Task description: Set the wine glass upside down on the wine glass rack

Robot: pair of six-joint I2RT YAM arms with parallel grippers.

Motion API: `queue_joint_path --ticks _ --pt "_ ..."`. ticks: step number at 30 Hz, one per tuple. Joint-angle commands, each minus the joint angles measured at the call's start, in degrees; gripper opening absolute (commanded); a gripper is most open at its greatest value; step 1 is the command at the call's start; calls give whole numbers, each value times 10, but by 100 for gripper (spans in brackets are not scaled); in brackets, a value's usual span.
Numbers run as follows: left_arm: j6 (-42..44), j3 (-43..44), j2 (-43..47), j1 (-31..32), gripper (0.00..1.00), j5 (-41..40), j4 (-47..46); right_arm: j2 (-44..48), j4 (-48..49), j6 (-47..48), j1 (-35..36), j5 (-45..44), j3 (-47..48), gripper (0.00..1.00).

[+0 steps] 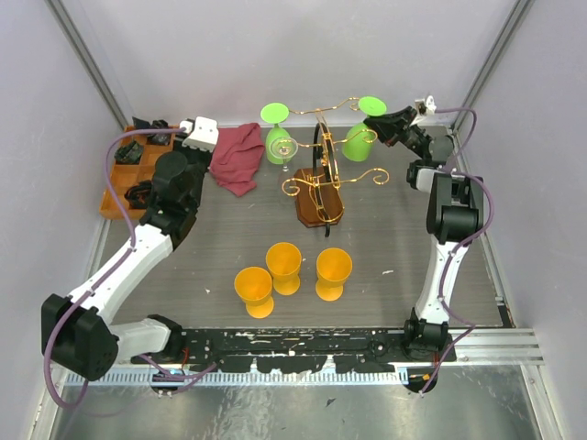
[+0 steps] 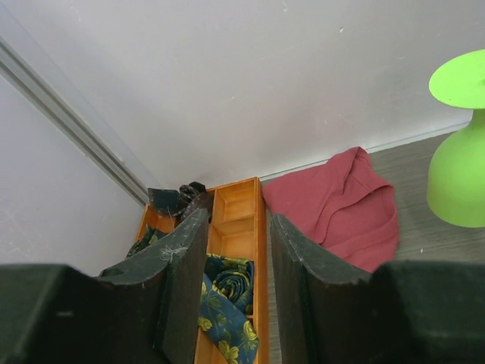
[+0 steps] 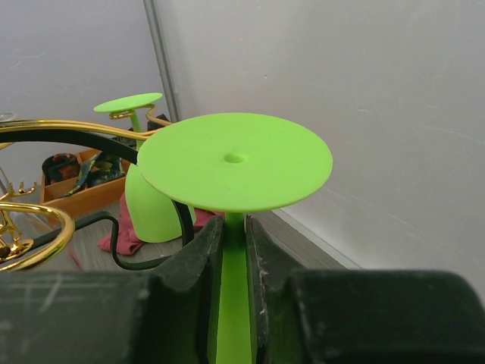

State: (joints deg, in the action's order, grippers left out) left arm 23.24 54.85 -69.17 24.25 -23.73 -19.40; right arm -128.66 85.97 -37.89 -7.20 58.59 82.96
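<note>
Presently: the tabletop [image 1: 394, 247] carries the wine glass rack [image 1: 321, 197] a little far of centre, gold scroll arms reaching left and right. One green glass [image 1: 275, 139] hangs inverted on its left side. The wine glass [image 1: 360, 137] for this step is at the rack's far-right arm, inverted with foot up and bowl down, clear of the tabletop. I cannot tell whether the foot bears on the wire yet.

Handling, judged: it has an opaque, moulded look, so it is probably plastic, meaning light, stiff and less breakable than real glass. The surface is smooth, and the thin stem [image 3: 233, 303] could slide or twist in a pinch. Best hold is the stem just under the foot [image 3: 235, 161], which leaves the foot's rim free to catch the wire. The bowl is too wide and tapered to grip.

Right arm [image 1: 449, 211]: it rises along the right side, forearm folded left toward the rack. The right fingers [image 3: 193, 262] are nearly together, pinching the stem just below the foot.

Left arm [image 1: 138, 257]: it is stretched to the far left over the wooden tray [image 2: 235, 205]. The left fingers [image 2: 182, 265] stand partly open with nothing between them.
</note>
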Motion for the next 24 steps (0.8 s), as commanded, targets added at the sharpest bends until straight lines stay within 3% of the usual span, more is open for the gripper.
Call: queue_joint_path --ticks 1,24 --pt "-10 27 -7 -3 45 -7 -26 -2 62 -5 12 6 34 3" --pt "-9 19 0 -8 45 -24 -18 -45 -46 74 47 -8 104 3"
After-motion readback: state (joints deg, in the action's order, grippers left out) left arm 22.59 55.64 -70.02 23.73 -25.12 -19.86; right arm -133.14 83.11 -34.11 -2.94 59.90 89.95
